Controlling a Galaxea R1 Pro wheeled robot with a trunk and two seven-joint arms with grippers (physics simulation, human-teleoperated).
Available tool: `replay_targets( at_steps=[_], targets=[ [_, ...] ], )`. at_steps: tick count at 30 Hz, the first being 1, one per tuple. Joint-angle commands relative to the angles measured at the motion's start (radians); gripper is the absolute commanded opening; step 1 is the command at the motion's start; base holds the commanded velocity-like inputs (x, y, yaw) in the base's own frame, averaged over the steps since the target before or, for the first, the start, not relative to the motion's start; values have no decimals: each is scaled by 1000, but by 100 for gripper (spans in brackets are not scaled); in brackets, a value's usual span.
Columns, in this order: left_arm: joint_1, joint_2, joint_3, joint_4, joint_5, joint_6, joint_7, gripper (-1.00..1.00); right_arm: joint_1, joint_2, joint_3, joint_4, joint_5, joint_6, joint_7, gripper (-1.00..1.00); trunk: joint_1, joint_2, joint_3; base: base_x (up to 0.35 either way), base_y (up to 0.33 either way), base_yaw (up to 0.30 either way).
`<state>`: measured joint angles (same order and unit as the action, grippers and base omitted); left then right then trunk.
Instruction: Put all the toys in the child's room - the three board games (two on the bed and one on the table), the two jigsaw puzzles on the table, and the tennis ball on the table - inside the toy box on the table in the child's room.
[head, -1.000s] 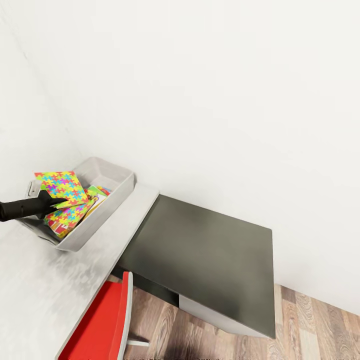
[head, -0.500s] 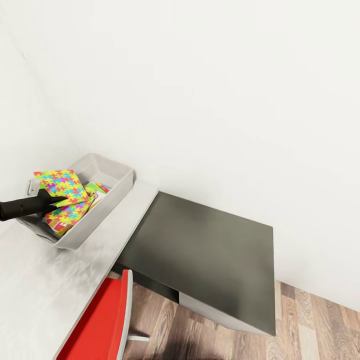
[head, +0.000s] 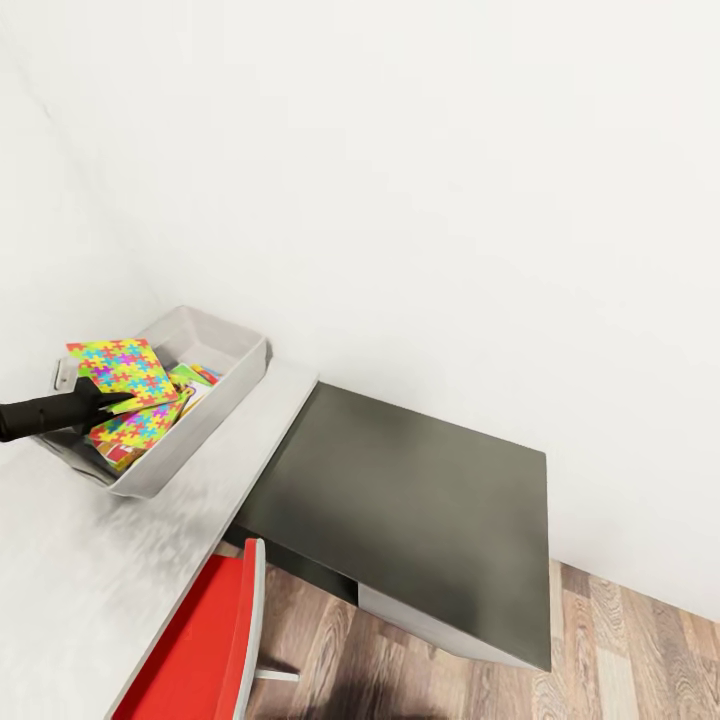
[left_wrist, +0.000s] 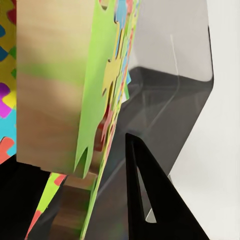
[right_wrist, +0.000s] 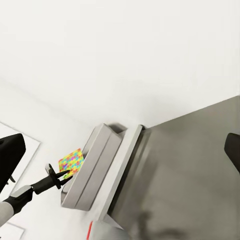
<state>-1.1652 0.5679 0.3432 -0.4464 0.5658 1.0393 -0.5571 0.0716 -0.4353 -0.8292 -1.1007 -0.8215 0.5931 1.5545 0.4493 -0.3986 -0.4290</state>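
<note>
The light grey toy box (head: 232, 368) stands on the table's pale top (head: 70, 560) against the wall. My left gripper (head: 110, 403) is shut on the edge of a jigsaw puzzle (head: 124, 369), holding it tilted above the box's near end. The left wrist view shows that puzzle (left_wrist: 60, 90) edge-on beside a black finger (left_wrist: 150, 200), with the box's inner wall (left_wrist: 170, 105) beyond. A second jigsaw puzzle (head: 135, 427) lies slanted inside the box over colourful board game covers (head: 196, 378). In the right wrist view my right gripper (right_wrist: 122, 152) is open, far from the toy box (right_wrist: 95, 165).
The table's dark grey corner section (head: 420, 510) lies to the right of the box. A red chair (head: 205, 650) is tucked at the table's front edge. White walls close the corner behind the box, and wood plank floor (head: 630, 660) shows at the lower right.
The picture has shifted a little with the camera. My left gripper keeps the puzzle in nearly the same place over the box.
</note>
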Motion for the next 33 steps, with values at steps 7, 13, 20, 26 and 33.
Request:
replay_targets(
  at_steps=[7,13,20,26,33],
  targets=[
    [-1,5,2,2,-46,-3,-11,-100,1,1,1,-1,-4,10,1,100,1,-1,3,0,0,0],
    [-1,6,2,2,-46,-2,-12,-100,1,0,1,-1,-4,11,1,100,1,-1,7,0,0,0],
    [-1,8,2,2,-46,-2,-13,100,1,0,1,-1,-4,10,1,100,1,-1,7,0,0,0],
    [-1,10,3,2,-45,3,-17,100,1,0,1,-1,-4,10,1,100,1,-1,7,0,0,0],
    [-1,14,11,1,-1,8,-19,100,1,0,1,-1,-4,10,1,100,1,-1,7,0,0,0]
  ],
)
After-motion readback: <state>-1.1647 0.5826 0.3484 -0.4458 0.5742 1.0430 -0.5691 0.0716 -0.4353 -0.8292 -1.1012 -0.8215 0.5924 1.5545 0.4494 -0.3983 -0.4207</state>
